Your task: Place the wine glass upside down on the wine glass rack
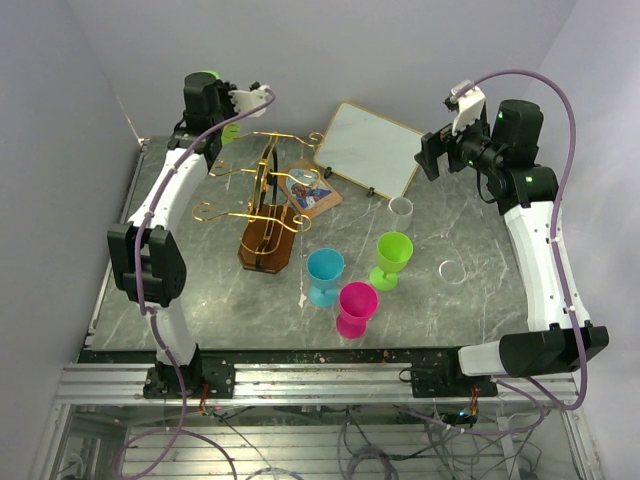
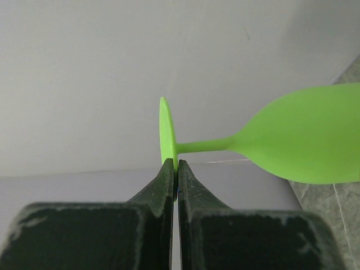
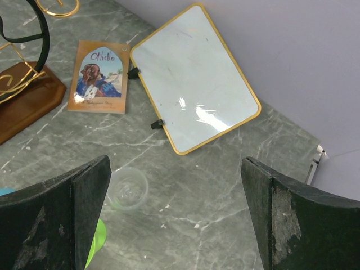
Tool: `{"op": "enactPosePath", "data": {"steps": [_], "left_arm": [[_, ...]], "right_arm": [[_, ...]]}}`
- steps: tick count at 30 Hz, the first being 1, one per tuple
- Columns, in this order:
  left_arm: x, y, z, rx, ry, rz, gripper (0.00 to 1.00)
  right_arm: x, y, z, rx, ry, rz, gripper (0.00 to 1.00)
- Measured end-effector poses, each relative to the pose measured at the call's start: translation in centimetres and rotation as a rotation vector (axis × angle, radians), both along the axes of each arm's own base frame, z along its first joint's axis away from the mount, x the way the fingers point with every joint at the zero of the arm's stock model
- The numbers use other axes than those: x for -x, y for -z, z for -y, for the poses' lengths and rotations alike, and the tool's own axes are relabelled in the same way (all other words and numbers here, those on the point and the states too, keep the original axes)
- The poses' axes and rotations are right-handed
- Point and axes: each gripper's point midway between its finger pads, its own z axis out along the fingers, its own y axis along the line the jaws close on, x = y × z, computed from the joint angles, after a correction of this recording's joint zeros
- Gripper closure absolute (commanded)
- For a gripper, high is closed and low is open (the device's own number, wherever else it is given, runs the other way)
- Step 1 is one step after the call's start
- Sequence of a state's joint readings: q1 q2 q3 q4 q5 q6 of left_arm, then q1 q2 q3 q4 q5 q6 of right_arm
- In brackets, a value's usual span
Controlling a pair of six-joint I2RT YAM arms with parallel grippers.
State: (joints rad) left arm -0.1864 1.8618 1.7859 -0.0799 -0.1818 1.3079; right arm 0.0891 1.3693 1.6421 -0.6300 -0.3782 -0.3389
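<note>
"Othello" booklet (image 3: 97, 77) near rack (image 3: 28, 95)

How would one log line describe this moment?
left gripper: shut on green wine glass foot, glass sideways | right gripper: open, empty | rack: no glass yet

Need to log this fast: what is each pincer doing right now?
Left pincer: closed on the foot of the green wine glass.
Right pincer: open, holding nothing.
</note>
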Motion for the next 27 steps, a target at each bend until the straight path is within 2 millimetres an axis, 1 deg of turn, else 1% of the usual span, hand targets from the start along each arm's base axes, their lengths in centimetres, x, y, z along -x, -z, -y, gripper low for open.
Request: {"op": "enactPosePath", "data": {"steps": [2,10,14,20,27], "left_arm": [[0.0,0.0,0.6,-0.013,0.022,-0.004,0.93],[0.3,0.9,4.3,-0.052,0.108,-0.041,0.93],[0.5,1.2,5.6,-0.065,0.133,-0.050,0.93],[1.1,2.2,7.3,-0.065,0.165,-0.087,0.93],[1.7,3.6,8.5,-0.036,0.189,-0.145,0.93]], "right_arm": [[0.0,0.0,0.1,-0.002,0.002,-0.001,0.00],[0.0,-0.1,-0.1,-0.011,-0.011,0.000,0.00],[0.1,-0.1,-0.2,-0.014,-0.015,0.000,0.00],[0.1,-0.1,-0.2,-0.015,-0.017,0.000,0.00],[0.1,-0.1,-0.2,-0.017,-0.021,0.000,0.00]]}}
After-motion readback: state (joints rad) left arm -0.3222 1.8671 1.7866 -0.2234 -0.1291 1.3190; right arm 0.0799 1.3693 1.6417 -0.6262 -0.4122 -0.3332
